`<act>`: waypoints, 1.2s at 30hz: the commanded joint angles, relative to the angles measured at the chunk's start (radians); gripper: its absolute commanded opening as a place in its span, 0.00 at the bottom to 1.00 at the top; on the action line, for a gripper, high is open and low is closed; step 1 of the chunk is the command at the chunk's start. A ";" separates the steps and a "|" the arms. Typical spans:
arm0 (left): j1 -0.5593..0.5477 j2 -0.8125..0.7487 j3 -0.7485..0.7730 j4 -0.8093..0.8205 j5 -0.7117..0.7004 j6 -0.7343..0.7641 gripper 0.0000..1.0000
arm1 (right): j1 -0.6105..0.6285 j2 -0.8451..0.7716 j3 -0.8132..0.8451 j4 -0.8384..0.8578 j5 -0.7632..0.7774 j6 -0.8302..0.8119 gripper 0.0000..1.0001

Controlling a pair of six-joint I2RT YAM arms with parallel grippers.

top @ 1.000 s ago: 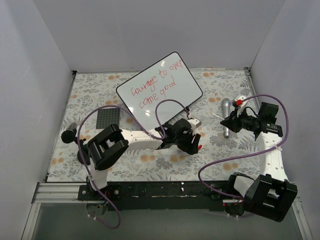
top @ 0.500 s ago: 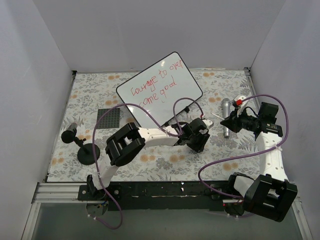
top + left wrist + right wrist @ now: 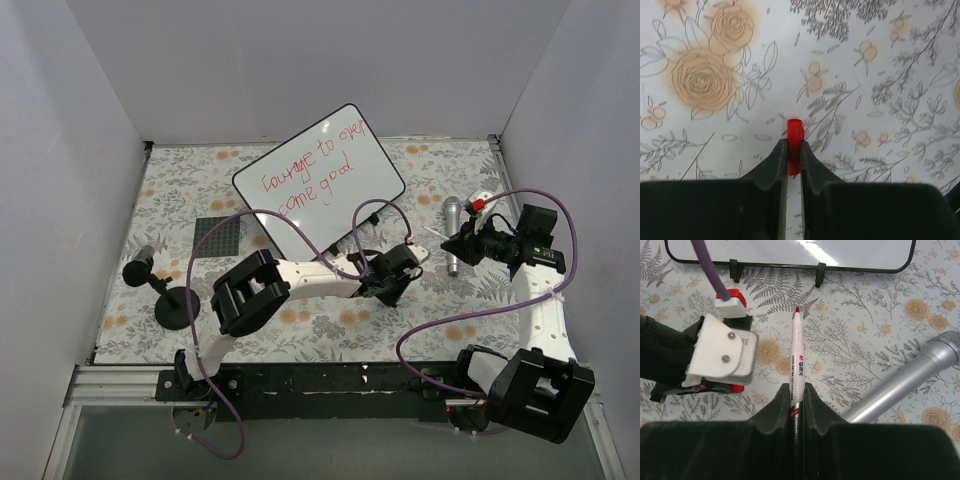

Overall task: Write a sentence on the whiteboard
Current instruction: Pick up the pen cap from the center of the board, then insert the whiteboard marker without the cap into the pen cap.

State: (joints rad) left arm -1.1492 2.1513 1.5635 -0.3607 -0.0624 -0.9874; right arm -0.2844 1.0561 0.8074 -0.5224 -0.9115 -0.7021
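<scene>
Whiteboard [image 3: 372, 186] sat at 12 o'clock on the floral table [image 3: 300, 335], turned at a slant, close to the back wall, with the red sentence [image 3: 310, 168] across it. You had bare cloth at 6 and 7 o'clock; walls boxed in 9, 12 and 3. Your left gripper [image 3: 794, 150], near centre, was pinched tight on a small red cap [image 3: 795, 129]. Your right gripper [image 3: 796, 391], at 3 o'clock, clamped a marker [image 3: 798, 352], red tip bare, aimed at the whiteboard's lower edge, apart from it. A silver microphone [image 3: 905, 385] lay just beside.

The whiteboard [image 3: 350, 190] reads "courage to over / come good" in red — the marker [image 3: 798, 365] "M&G".
</scene>
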 commanded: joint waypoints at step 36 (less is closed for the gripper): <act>0.155 -0.857 -0.939 0.505 0.303 0.564 0.00 | 0.539 0.334 0.064 -0.226 -0.102 -0.238 0.01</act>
State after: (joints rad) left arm -0.9920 1.2842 0.6250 0.0704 0.1867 -0.3977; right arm 0.2359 1.3830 0.8421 -0.7574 -0.9760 -0.9459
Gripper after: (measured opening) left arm 0.066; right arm 0.165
